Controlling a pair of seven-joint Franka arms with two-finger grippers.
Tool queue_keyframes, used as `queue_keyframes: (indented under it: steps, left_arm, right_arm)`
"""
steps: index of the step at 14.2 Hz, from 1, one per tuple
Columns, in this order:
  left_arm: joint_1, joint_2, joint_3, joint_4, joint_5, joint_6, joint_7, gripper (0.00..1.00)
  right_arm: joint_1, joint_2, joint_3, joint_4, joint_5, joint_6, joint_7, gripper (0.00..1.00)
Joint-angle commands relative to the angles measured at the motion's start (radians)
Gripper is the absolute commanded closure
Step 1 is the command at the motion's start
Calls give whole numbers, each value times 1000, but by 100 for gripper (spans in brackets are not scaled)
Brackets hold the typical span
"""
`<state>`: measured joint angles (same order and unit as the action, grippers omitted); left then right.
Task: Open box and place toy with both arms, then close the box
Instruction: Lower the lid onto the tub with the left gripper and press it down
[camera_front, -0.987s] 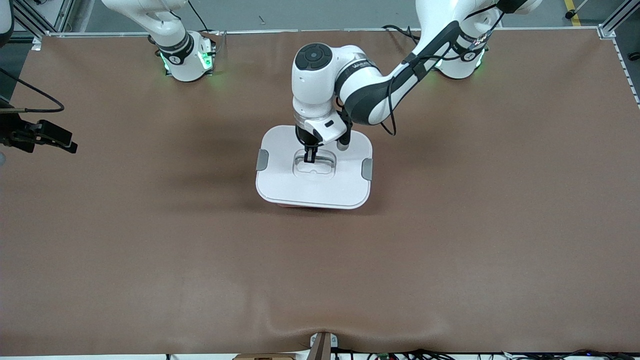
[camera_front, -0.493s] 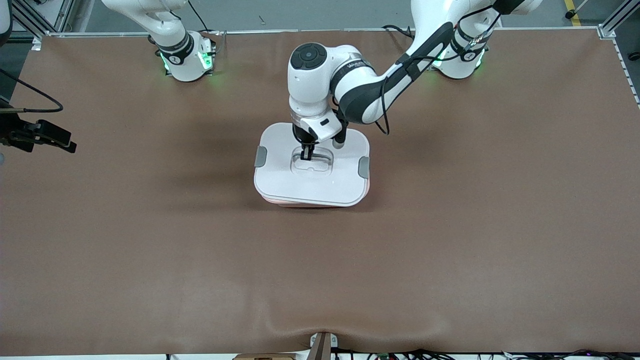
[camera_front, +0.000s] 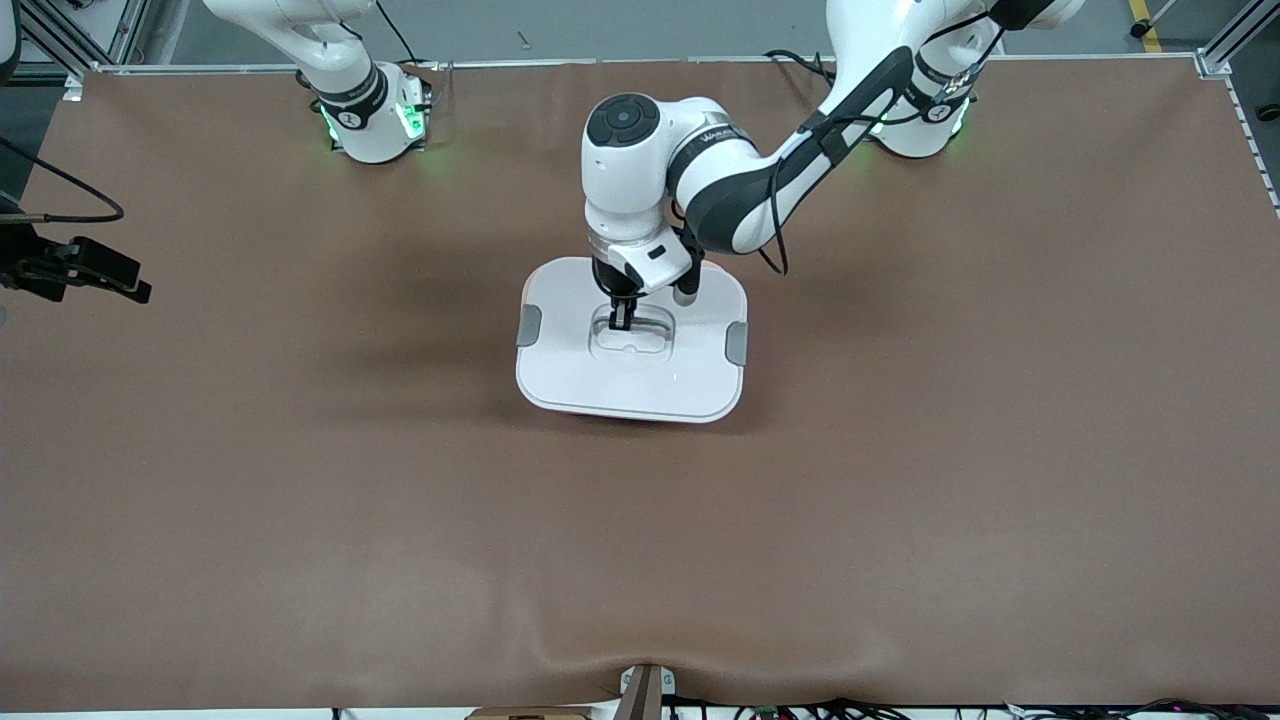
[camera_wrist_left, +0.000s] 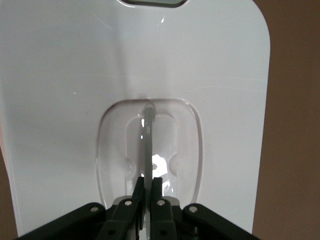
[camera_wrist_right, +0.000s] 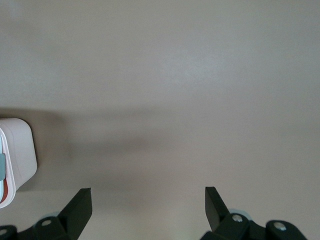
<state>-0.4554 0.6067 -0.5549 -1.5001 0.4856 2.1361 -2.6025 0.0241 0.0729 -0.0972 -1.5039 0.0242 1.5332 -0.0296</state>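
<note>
From my station, the right tool (camera_wrist_right: 145, 200) hangs spread and empty over bare bench (camera_front: 300, 480) at the right arm's end, waiting clear of the work. Mid-bench sits the box (camera_front: 631, 345), its white lid (camera_front: 600, 385) covering it, grey clips (camera_front: 528, 326) at both sides. The left tool (camera_front: 621, 322) is clenched on the lid's clear handle (camera_wrist_left: 148, 135), pinching the thin bar, I judge to steer the lid. The toy isn't visible.

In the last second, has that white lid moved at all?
Yes. The lid, pinched at its handle by the left gripper, swung toward the right arm's end of the table, then back, judged against the left arm's base.
</note>
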Motion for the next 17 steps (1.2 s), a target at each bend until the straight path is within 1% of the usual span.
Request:
queue_keyframes:
  steps: [1, 17]
  left_arm:
    - [-8, 5, 0, 9, 22, 4, -48, 100]
    - [-34, 31, 1, 11, 19, 4, -54, 100]
  right_arm:
    - [-13, -10, 11, 5, 2, -15, 13, 0]
    - [-13, -13, 11, 25, -3, -15, 20, 0]
